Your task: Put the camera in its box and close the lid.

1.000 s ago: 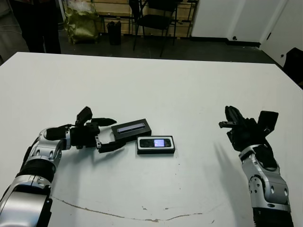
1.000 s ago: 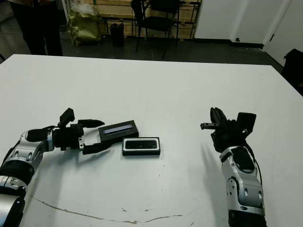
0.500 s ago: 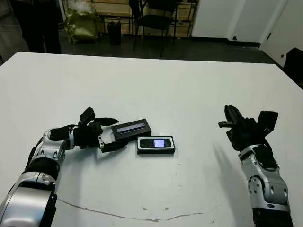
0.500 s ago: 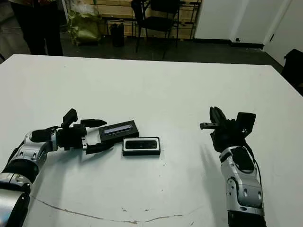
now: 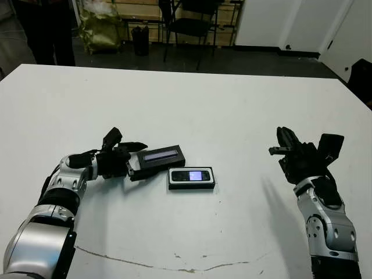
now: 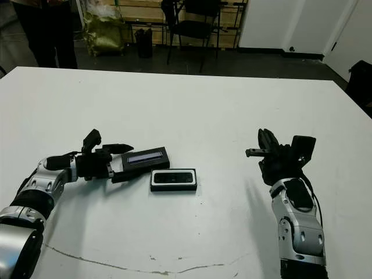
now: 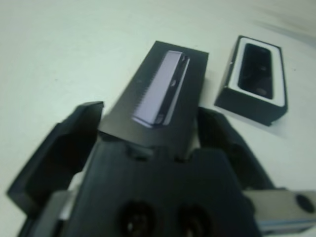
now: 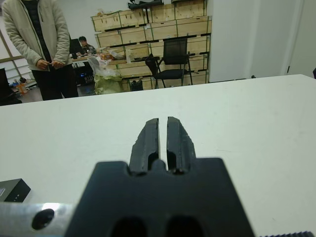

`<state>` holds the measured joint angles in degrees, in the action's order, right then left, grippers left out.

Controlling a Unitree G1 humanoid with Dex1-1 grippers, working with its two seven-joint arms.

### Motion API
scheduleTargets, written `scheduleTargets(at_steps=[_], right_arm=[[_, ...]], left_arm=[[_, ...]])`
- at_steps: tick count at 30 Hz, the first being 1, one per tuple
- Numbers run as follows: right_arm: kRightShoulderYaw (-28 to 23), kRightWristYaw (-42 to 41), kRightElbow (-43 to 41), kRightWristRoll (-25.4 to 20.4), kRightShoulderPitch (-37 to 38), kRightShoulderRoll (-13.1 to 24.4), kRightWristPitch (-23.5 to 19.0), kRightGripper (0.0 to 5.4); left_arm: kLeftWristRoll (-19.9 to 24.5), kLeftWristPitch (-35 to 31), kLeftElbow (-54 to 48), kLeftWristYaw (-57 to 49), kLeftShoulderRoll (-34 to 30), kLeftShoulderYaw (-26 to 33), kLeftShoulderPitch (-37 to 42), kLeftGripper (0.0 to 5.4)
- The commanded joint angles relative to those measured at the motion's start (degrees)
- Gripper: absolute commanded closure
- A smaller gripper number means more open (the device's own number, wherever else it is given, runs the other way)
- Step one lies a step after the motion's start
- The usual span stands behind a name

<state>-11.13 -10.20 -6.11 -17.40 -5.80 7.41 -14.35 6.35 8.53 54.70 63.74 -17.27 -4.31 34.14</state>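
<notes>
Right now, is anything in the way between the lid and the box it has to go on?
No, nothing visible is. The lid sits between the open fingers of the left tool. The box, with the camera already inside, lies beside it, with only bare table between them.

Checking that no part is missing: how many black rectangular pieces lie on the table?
2: the lid between the left gripper's open fingers, and the box beside it with the camera inside.
</notes>
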Motion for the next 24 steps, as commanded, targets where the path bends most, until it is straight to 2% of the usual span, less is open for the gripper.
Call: scheduleTargets(at_steps=[1, 5, 7, 10, 13, 15, 20, 24], right_arm=[[-0.2, -0.2, 0.4, -0.4, 0.6, 0.2, -0.3, 5.4], [-0.6, -0.3, 2.6, 0.0, 0.2, 0.4, 0.2, 5.4], [-0.8, -0.8, 3.8, 0.0, 0.1, 0.3, 1.5, 5.4], [-0.7, -0.7, 4.3, 0.3, 0.0, 0.3, 2.3, 5.4], [0.0, 1.6, 0.4, 0.5, 0.4, -0.3, -0.8, 5.4], [0.3, 1.7, -0.7, 0.3, 0.7, -0.2, -1.4, 5.4], [-0.7, -1.0, 3.6, -1.0, 0.3, -0.1, 2.2, 5.4], [-0.4, -0.5, 3.5, -0.7, 0.5, -0.3, 2.0, 5.4]], left_arm=[[-1.8, -1.1, -1.5, -2.1, -0.1, -1.0, -2.2, 1.6], [-1.3, -0.2, -2.1, -2.0, 0.0, -1.0, -2.8, 2.57], [-1.2, 0.1, -2.0, -1.9, 0.0, -1.0, -2.8, 2.8], [-1.1, -1.2, -2.0, -1.6, -0.2, -1.2, -2.5, 2.83], [-1.2, -2.8, -2.4, -1.1, -0.6, -1.5, -2.3, 2.83], [-1.0, -3.5, -2.3, -0.1, -0.8, -1.5, -2.0, 2.83], [-0.2, -3.1, -3.7, -0.2, -1.3, -0.5, -2.2, 2.83], [1.7, -2.8, -5.7, 0.6, -2.5, 1.4, -2.0, 2.83]])
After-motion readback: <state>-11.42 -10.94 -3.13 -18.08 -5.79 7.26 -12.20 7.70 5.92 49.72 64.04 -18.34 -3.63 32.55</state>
